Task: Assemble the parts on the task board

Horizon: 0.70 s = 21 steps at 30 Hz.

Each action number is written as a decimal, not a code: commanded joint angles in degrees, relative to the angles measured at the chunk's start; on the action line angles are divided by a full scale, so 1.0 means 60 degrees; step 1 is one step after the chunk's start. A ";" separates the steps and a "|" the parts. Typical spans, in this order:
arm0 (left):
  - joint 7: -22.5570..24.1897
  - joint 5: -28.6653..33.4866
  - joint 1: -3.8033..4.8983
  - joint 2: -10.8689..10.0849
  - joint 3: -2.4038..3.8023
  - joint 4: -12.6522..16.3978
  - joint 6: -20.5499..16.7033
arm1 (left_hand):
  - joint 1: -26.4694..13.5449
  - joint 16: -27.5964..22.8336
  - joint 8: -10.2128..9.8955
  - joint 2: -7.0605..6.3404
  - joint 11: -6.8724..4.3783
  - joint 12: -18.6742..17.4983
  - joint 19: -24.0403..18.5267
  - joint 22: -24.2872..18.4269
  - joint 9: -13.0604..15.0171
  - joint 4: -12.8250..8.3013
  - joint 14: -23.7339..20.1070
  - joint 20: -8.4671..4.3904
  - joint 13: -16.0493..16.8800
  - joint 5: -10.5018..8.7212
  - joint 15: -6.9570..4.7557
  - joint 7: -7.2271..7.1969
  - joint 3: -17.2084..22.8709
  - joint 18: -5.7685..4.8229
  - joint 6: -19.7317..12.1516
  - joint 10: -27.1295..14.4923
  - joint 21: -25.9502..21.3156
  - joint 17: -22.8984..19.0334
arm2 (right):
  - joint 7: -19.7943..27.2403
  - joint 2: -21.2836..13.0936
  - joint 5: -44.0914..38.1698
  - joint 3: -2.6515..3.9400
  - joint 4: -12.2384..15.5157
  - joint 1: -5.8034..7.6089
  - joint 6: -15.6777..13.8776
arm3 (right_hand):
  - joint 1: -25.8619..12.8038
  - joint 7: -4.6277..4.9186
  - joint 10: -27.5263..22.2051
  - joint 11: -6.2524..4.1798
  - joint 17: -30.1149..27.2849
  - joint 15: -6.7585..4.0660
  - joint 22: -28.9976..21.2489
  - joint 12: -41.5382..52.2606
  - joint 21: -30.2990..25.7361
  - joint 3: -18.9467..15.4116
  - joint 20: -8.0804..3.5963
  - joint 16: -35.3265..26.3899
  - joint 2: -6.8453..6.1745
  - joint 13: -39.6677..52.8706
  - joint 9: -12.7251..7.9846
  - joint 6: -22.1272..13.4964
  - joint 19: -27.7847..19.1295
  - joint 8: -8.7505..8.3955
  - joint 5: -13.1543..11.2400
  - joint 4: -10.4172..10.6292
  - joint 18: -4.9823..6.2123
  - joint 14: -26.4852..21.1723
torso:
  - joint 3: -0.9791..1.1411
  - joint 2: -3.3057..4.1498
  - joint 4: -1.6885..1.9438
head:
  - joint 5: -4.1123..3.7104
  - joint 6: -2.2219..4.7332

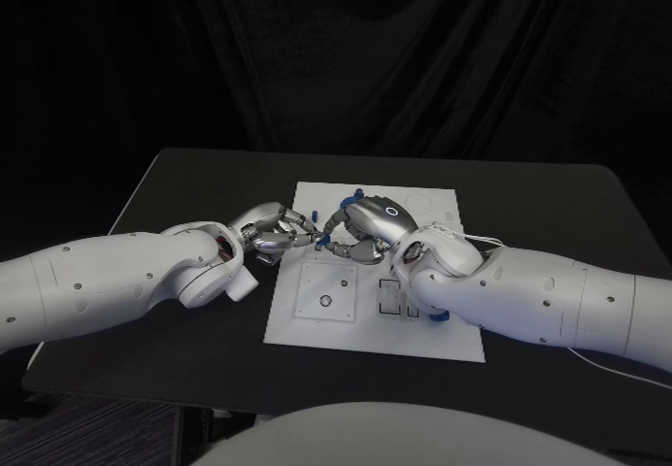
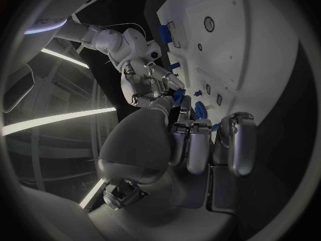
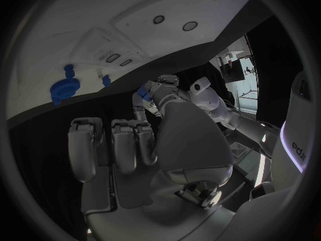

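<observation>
Both robot hands, left (image 1: 276, 233) and right (image 1: 367, 229), are pinching one blue part (image 2: 179, 97) above the task board (image 1: 420, 209); assembly is looking unfinished

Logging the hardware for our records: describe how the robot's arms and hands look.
Both arms are glossy white shells with small dark screw dots. The left arm shows a red-lined wrist opening. The right arm carries a thin white cable. The left hand and right hand are silver metal; the right one bears a small ring marking.
</observation>
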 commanded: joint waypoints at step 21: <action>-0.0101 -0.0046 -0.0003 0.0160 0.0003 -0.0037 0.0384 | 0.0153 0.0025 0.0803 -0.0257 -0.0240 0.0025 0.0351 0.2040 0.0613 -0.0312 0.1008 -0.0251 0.2486 -0.0272 -0.0229 -0.0205 0.0432 0.0001 0.0109 0.0988 0.0017 0.2516 | -0.0002 0.0098 0.0014 0.0011 -0.0003 0.0005 -0.0354 | 0.0065 -0.0022 0.1012 -0.0027 0.2512 -0.0045 0.2380 0.0026 -0.0030 0.0105 -0.0069 0.0024 0.0111 0.2515 0.0002 -0.0117 0.0793 -0.0098 -0.0046 -0.0013 -0.0123 0.1002 | 0.0001 0.0001 0.0001 | 0.0025 0.0002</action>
